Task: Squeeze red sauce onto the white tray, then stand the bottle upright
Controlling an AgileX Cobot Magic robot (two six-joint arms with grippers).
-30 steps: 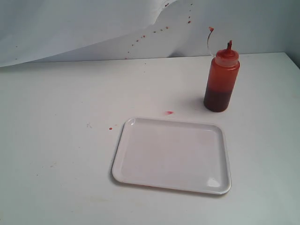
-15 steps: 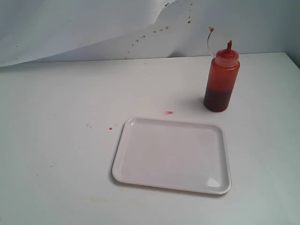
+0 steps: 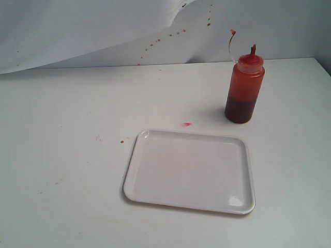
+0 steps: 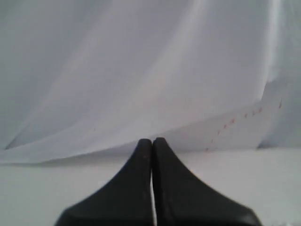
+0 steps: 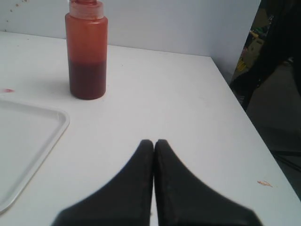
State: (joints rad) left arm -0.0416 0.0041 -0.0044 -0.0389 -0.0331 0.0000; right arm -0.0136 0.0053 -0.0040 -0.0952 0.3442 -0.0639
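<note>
White counter (image 3: 62, 170), red-specked backdrop (image 3: 77, 31) behind. Flat at centre-right lies the white tray (image 3: 191, 170). Beyond its far right corner, apart from it, the bottle (image 3: 244, 88) stands upright; red sauce (image 3: 239, 109) fills its lower part. Left claw (image 4: 152, 143) clenched, fingertips touching. Right claw (image 5: 154, 143) likewise clenched.

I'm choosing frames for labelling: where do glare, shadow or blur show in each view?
Exterior view: sharp, even light; glare spots at two corners of the white tray; faint shadow left of the bottle. Left wrist view: soft throughout, left gripper blurred. Right wrist view: bottle clear, right gripper blurred up close.
</note>
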